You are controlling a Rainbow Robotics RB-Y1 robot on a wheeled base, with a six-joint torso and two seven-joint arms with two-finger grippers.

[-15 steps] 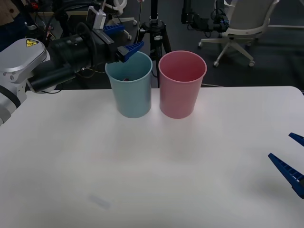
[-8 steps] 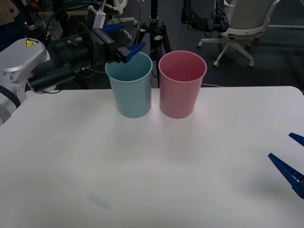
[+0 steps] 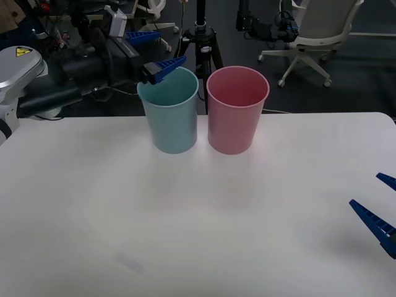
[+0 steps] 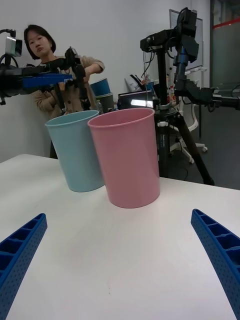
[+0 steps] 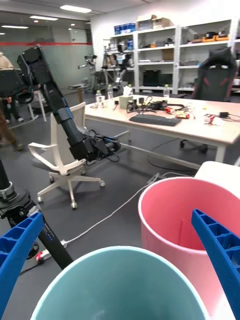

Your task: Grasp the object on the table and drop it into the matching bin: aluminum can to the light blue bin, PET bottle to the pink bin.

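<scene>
The left gripper [image 3: 150,51], ribbed blue fingers spread and released, hovers above the tall tapered light blue plastic bin [image 3: 169,117]. The right gripper [image 3: 380,207] hangs spread, empty, over the smooth white table [image 3: 204,229].

The left gripper [image 5: 120,270] hangs with its blue fingers [image 5: 220,255] spread wide, above the rim of the blue bin [image 5: 120,285]. The pink bin [image 5: 185,220] stands just beside it. A white chair [image 5: 67,160] stands on the floor beyond.
</scene>
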